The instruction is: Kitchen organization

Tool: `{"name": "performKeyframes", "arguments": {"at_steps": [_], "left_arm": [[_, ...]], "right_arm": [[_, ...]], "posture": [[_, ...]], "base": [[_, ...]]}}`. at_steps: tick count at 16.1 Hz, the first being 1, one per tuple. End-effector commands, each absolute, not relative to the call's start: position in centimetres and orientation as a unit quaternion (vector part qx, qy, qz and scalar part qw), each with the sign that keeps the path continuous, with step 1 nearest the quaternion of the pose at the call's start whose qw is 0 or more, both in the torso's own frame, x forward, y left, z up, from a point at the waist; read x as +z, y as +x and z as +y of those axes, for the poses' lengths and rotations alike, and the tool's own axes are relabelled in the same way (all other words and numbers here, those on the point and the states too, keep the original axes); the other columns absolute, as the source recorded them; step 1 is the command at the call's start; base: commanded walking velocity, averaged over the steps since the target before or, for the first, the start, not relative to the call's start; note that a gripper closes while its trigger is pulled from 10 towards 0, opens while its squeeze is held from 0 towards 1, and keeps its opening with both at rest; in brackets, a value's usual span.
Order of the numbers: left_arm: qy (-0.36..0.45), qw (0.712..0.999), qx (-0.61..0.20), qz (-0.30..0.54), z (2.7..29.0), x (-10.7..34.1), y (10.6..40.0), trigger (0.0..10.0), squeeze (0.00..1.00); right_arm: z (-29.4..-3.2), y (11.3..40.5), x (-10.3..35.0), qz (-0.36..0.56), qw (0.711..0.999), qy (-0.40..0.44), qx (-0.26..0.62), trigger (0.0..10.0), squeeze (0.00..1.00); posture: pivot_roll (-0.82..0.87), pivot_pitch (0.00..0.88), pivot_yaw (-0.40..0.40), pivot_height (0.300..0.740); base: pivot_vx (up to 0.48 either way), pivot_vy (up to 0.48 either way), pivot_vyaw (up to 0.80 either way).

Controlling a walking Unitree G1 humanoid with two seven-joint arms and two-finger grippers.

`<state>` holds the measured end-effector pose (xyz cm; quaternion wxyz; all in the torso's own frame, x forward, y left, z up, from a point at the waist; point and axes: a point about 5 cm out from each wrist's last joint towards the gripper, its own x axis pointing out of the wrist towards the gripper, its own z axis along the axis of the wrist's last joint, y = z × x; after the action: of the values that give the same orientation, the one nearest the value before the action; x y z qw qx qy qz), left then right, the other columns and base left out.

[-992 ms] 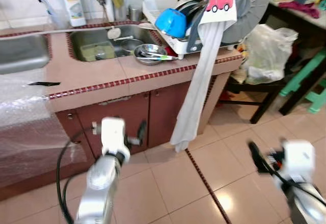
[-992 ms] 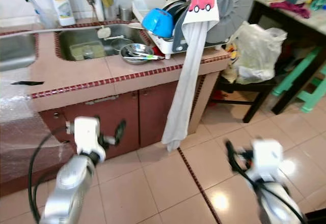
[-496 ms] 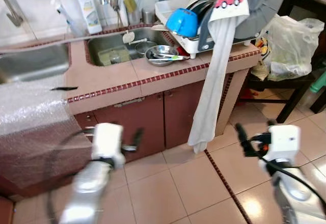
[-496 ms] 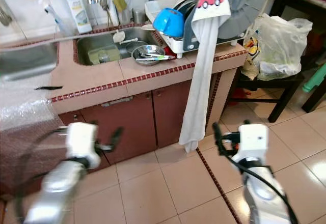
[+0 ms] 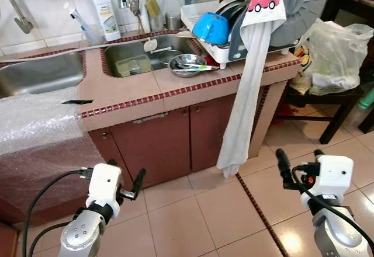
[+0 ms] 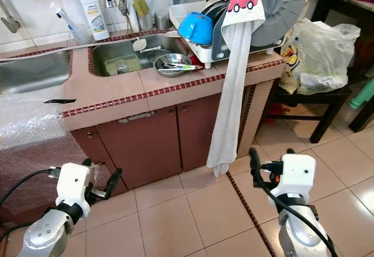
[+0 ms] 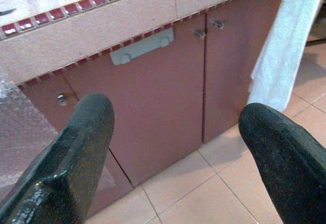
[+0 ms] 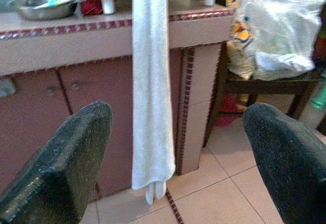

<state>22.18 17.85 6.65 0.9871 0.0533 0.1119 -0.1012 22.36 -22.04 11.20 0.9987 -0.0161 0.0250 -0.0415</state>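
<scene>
Pinkish tile edged in red covers the worktop (image 5: 134, 87), which carries a sink (image 5: 137, 55) and, at its right end, a white dish rack (image 5: 234, 32) with a blue bowl (image 5: 211, 26) in it. A steel bowl (image 5: 188, 65) holding utensils sits just beside the sink. A long white towel (image 5: 245, 102) hangs from the rack down past the brown cabinet doors (image 5: 169, 143). Bubble wrap (image 5: 32, 128) drapes the worktop's left part. Both arms are low over the tiled floor (image 5: 198, 216): the left tool (image 7: 175, 147) and the right tool (image 8: 175, 152) each have fingers spread wide, holding nothing.
</scene>
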Motion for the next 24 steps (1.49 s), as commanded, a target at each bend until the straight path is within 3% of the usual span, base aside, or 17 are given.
{"name": "performKeyframes", "arguments": {"at_steps": [1,4,10,24], "left_arm": [[0.057,0.99,-0.088,0.096,18.2,7.4,22.3,10.0,0.0],[0.054,0.991,-0.092,0.079,18.0,7.9,23.0,10.0,0.0],[0.037,0.994,-0.08,0.063,17.6,8.5,24.6,10.0,0.0],[0.038,0.997,-0.041,0.053,18.4,10.3,26.9,10.0,0.0]], "right_arm": [[-22.1,22.5,11.9,0.011,0.999,-0.007,-0.052,10.0,0.0],[-21.4,23.6,13.0,-0.006,0.999,-0.021,-0.032,10.0,0.0],[-21.4,24.2,13.3,-0.013,0.999,-0.021,-0.041,10.0,0.0],[-20.1,25.2,13.3,-0.022,0.998,0.015,-0.049,10.0,0.0]], "posture": [[-0.02,0.0,0.08,0.74],[-0.03,0.0,0.083,0.74],[-0.03,0.0,0.09,0.74],[0.03,0.0,0.109,0.74]], "base": [[0.0,0.0,0.0],[0.0,0.0,0.0],[0.0,0.0,0.72],[0.0,0.0,0.0]]}}
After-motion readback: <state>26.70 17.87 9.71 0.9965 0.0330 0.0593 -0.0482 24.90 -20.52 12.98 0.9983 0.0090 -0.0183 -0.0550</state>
